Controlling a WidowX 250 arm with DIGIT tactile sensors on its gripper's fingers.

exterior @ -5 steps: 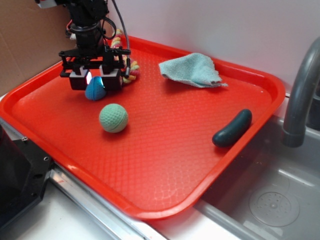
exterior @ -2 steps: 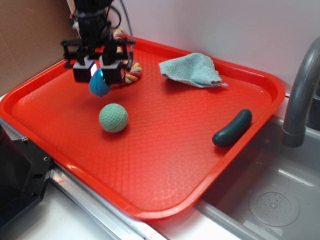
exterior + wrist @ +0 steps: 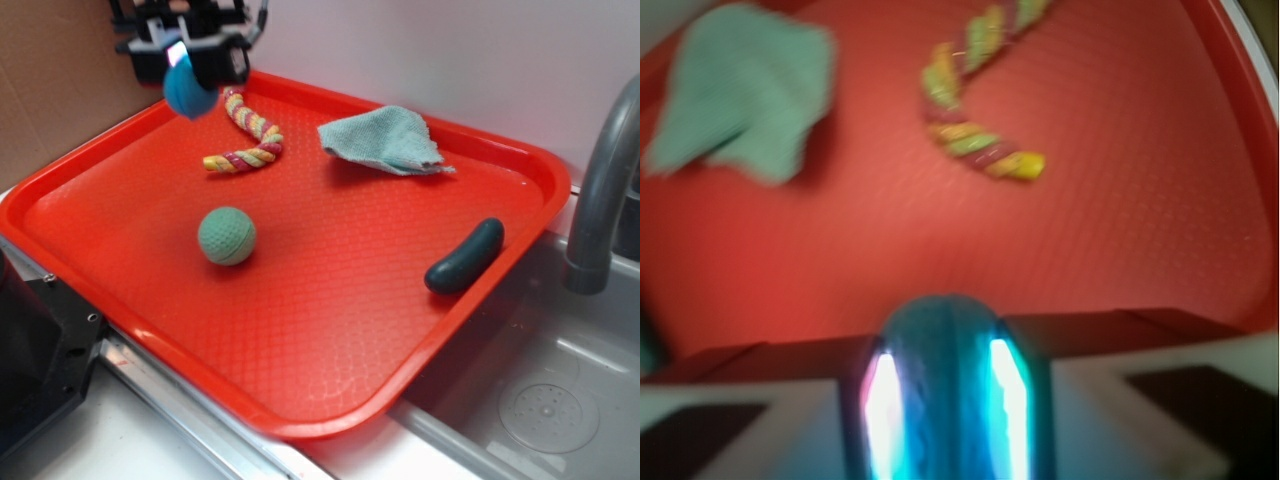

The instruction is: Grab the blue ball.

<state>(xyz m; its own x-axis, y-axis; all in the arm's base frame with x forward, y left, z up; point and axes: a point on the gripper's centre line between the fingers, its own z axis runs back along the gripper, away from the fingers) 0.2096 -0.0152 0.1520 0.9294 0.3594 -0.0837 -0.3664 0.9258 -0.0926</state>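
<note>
Two balls are being shown: one blue ball (image 3: 188, 92) and one pale green dimpled ball (image 3: 227, 236). One twisted rope toy (image 3: 247, 137) in yellow, pink and green, one crumpled light teal cloth (image 3: 383, 139) and one dark pickle-shaped toy (image 3: 465, 256) are also being counted. The blue ball is being seen as small and bright blue; in the blurred wrist view its surface (image 3: 937, 390) is being lit by glare on both sides, and its texture cannot be made out. It is being held clamped between the two fingers of the gripper (image 3: 190, 62), which is closed narrowly around it, and it is being carried in the air above the far left corner of the red tray (image 3: 330, 370), clear of the surface. The green ball, rope toy, cloth and dark toy are being held by the tray, well apart from one another. A sink basin (image 3: 545, 400) with a grey faucet (image 3: 600, 180) is being shown just beside the tray's right edge.
</note>
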